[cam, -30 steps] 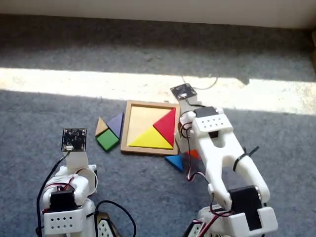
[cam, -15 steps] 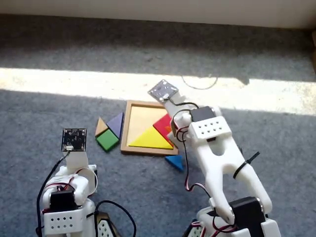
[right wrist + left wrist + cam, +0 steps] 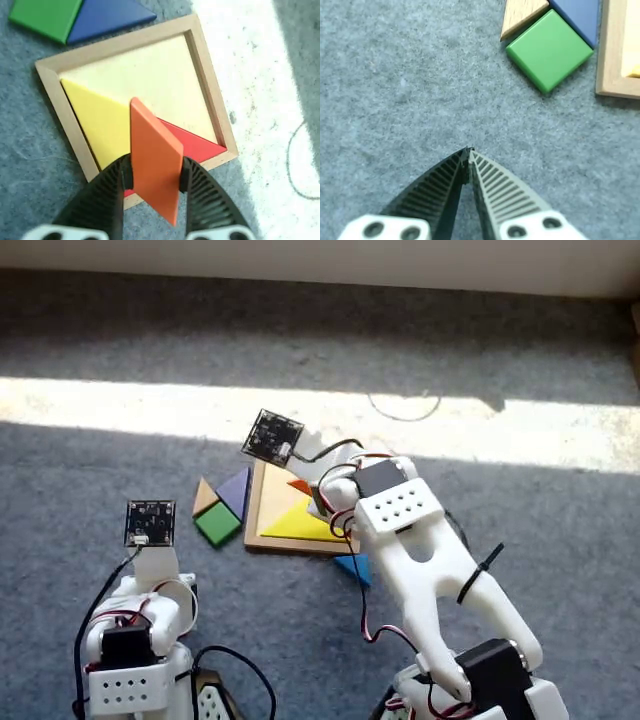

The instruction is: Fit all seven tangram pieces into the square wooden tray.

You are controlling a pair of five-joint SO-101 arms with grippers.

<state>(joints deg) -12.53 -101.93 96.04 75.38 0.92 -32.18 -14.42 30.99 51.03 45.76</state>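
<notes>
The square wooden tray (image 3: 262,531) (image 3: 50,82) lies on the carpet with a yellow triangle (image 3: 295,522) (image 3: 100,125) and a red triangle (image 3: 200,147) in it. My right gripper (image 3: 152,172) is shut on an orange parallelogram (image 3: 155,160) (image 3: 298,486), held on edge above the tray's middle. A green square (image 3: 217,523) (image 3: 550,50), a blue piece (image 3: 236,490) (image 3: 577,15) and a natural wood triangle (image 3: 205,496) (image 3: 522,15) lie just left of the tray. A small blue triangle (image 3: 354,567) lies at the tray's near right corner. My left gripper (image 3: 469,152) is shut and empty over bare carpet, short of the green square.
Grey carpet (image 3: 150,350) lies all round, with a sunlit band behind the tray. A thin cable (image 3: 405,410) curls on the carpet beyond the tray. The right arm's white body (image 3: 430,560) spans the area right of the tray.
The right arm has swung left from beside the tray's right edge to over its middle, carrying the orange piece. The left arm has not moved.
</notes>
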